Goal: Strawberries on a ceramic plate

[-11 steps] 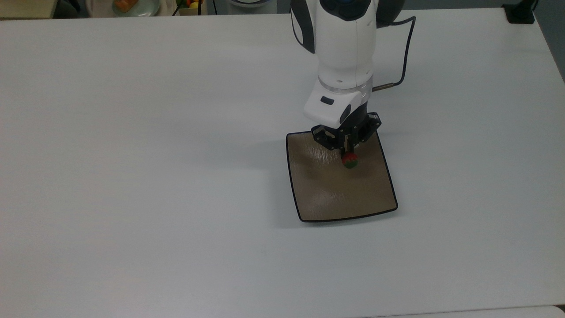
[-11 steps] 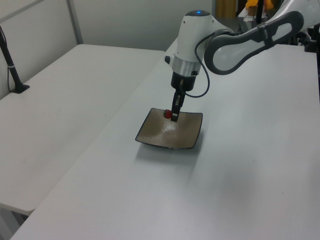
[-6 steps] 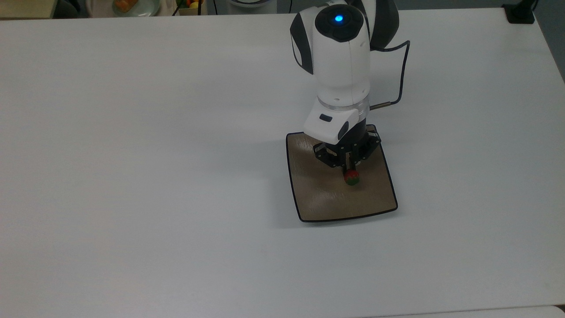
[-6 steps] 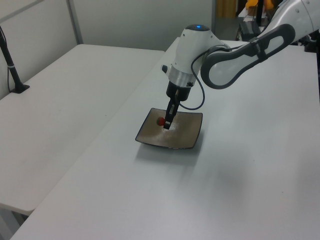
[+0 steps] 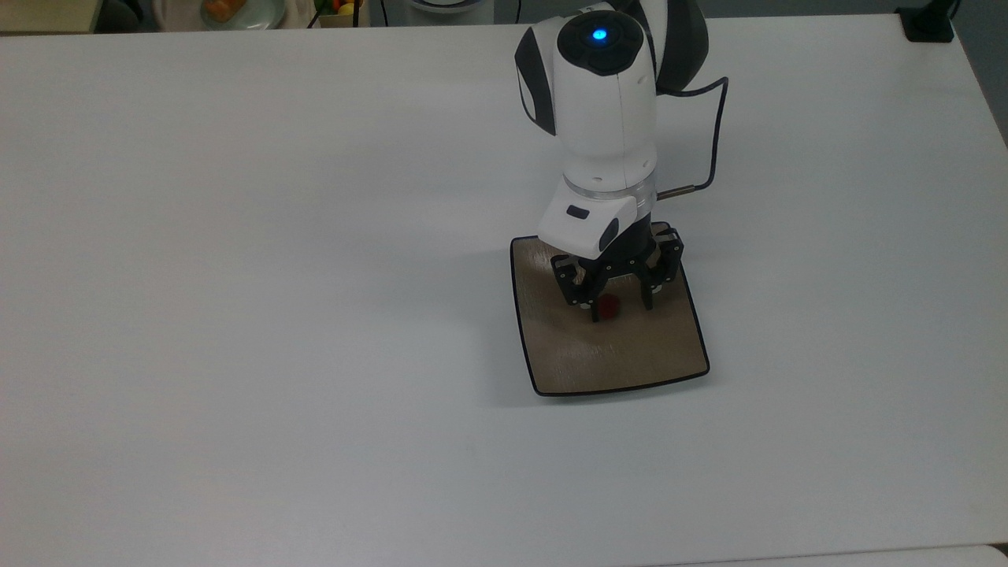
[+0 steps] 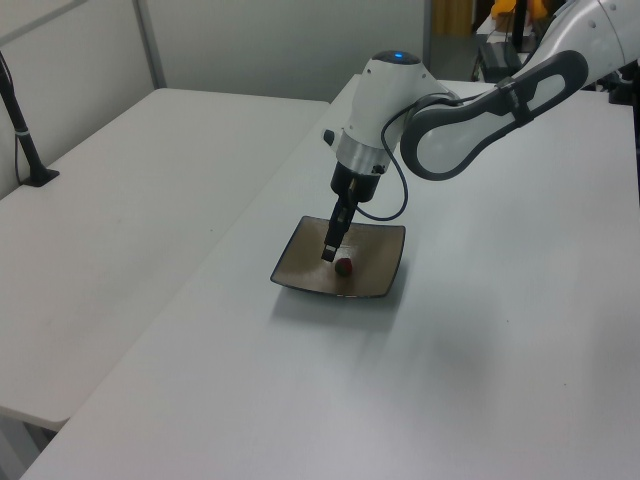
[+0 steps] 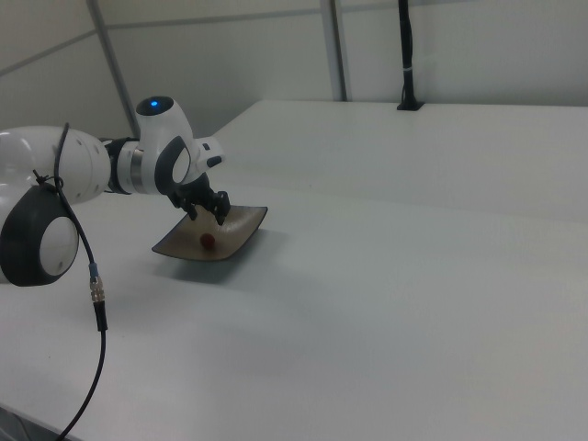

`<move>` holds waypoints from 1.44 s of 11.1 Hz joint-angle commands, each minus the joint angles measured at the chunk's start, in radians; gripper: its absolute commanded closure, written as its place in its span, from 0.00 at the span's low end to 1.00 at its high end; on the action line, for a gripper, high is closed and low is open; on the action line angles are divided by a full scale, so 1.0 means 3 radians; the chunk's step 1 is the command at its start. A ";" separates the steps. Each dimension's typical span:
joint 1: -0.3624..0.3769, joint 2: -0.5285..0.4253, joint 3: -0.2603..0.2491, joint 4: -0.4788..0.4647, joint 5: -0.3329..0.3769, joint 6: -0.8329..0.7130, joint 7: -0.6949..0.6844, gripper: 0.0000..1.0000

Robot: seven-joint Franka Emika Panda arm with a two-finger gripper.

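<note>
While the strawberry (image 5: pixel 609 307) lies loose on the plate (image 5: pixel 677 346), between the spread, empty jaws (image 5: pixel 618 305) just above it, a careless lift could nudge it rolling off the dished surface onto the desk (image 5: pixel 236 315).

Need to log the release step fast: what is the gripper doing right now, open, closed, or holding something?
Gripper: open, holding nothing; the strawberry lies on the ceramic plate between its spread fingers.

Strawberry (image 5: pixel 609 306) on plate (image 5: pixel 622 358), under gripper (image 5: pixel 619 303).
</note>
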 commanded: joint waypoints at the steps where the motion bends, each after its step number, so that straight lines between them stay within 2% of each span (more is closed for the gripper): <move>1: 0.0064 -0.0214 -0.0059 -0.0103 0.0040 -0.0049 0.0035 0.00; 7: -0.0002 -0.1036 -0.0069 -0.0103 0.0030 -0.1715 0.0035 0.00; 9: -0.0079 -0.1359 -0.0155 -0.0103 0.0040 -0.2170 0.0040 0.00; 14: -0.0151 -0.1947 -0.0533 -0.0149 0.0122 -0.2780 0.0045 0.00; 16: -0.0151 -0.2141 -0.0565 -0.0398 0.0203 -0.2771 0.0045 0.00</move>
